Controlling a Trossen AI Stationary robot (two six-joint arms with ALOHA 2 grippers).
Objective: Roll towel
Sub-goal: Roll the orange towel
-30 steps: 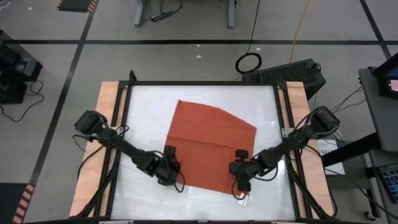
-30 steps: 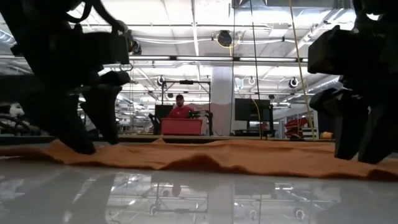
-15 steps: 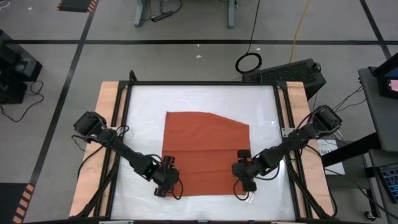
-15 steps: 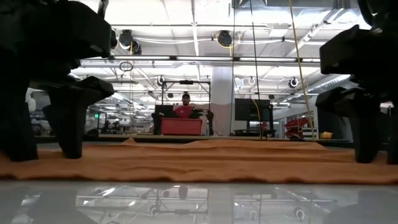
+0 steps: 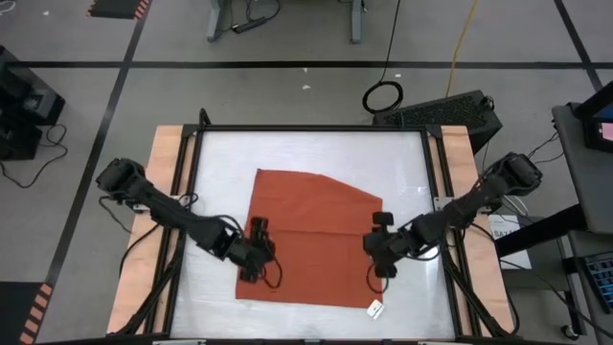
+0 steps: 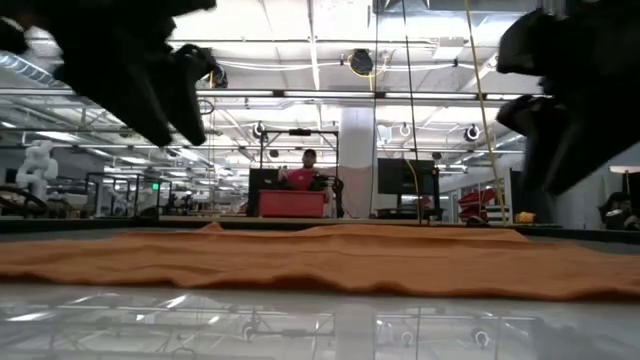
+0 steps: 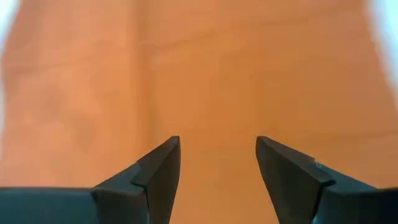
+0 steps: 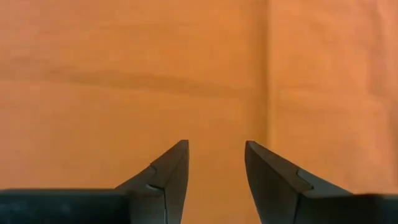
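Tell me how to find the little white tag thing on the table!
Start at the big white table and find the rust-orange towel lying flat in its middle. Follow the towel's near edge toward the right arm's side: the small white tag sticks out at that corner, the only white scrap touching the cloth.

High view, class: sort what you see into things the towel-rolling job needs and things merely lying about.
Needed for the job:
towel, flat on the table
left gripper, open above it
right gripper, open above it

Lying about:
white tag by the towel's corner
cable coil on the floor
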